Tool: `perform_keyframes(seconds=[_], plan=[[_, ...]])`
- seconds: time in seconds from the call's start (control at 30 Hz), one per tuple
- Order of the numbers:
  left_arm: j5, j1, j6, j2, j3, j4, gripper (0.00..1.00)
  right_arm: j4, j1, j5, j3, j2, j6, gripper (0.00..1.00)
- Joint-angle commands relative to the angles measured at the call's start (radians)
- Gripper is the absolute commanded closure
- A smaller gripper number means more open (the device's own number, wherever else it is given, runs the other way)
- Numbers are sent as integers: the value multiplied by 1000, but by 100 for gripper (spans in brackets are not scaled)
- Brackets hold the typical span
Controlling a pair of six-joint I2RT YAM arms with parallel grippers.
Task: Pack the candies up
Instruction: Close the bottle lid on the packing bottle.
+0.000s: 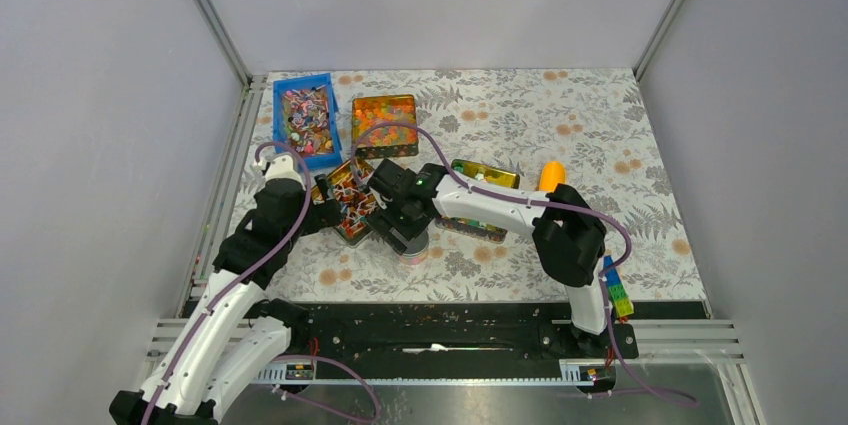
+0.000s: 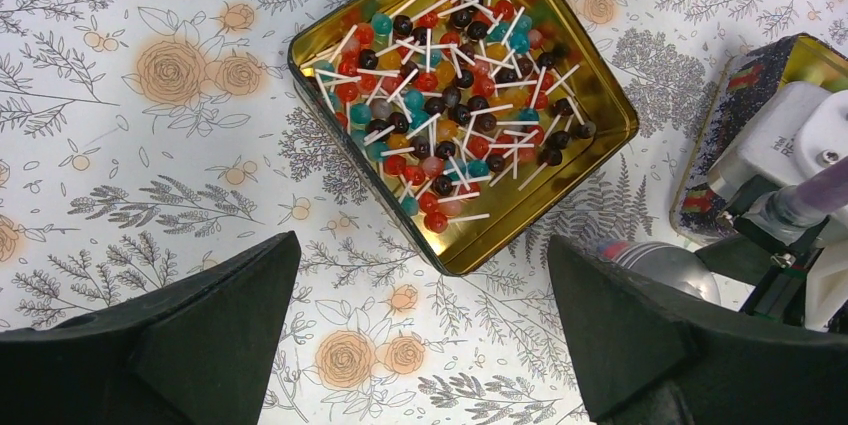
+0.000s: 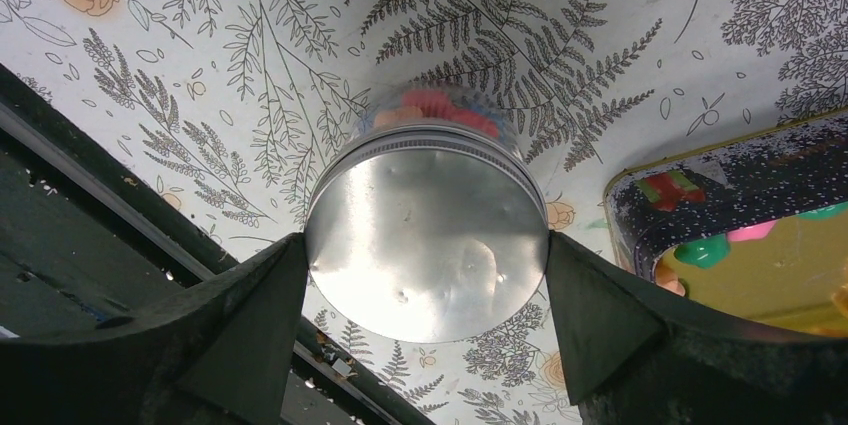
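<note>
A small clear jar with a flat metal lid (image 3: pixel 425 245) stands on the floral table; pink, blue and orange candies (image 3: pixel 435 105) show through its glass. My right gripper (image 3: pixel 425 240) has one finger touching each side of the lid, shut on the jar. In the top view the jar (image 1: pixel 415 251) sits just below that gripper (image 1: pixel 407 230). More green and pink pieces (image 3: pixel 745 240) lie in a dark starry tin (image 3: pixel 640 200) to the right. My left gripper (image 2: pixel 422 255) is open and empty, well above the table, facing a gold tin of lollipops (image 2: pixel 460 95).
A blue bin (image 1: pixel 305 120) of mixed wrapped sweets and a tin of orange beads (image 1: pixel 385 125) stand at the back left. A gold tin (image 1: pixel 487 177) lies under the right arm, and an orange object (image 1: pixel 551 175) is beside it. The table's black front rail (image 3: pixel 90 205) is close in front of the jar.
</note>
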Motion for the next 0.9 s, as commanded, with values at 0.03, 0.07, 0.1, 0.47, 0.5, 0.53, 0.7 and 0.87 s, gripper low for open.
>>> perform_keyframes(seconds=[0.03,0.07,0.1,0.47,0.5,0.53,0.7,0.87], plan=[[24,5,14,-1,16,55,1,42,9,-40,-60,2,4,34],[23,5,15,-2,19,55,1,49,11,-39,-71,1,4,34],[23,5,18,-3,21,56,1,55,10,-38,-86,-1,4,35],[24,5,31,-14,29,71,1,161,10,-39,-261,-37,10,37],[27,5,31,-13,29,72,1,152,11,-39,-259,-29,9,37],[30,5,31,-13,29,72,1,138,11,-31,-254,-19,7,37],[33,5,30,-13,27,76,1,79,18,26,-233,21,-2,37],[40,5,25,-13,21,82,1,23,24,68,-222,61,-11,38]])
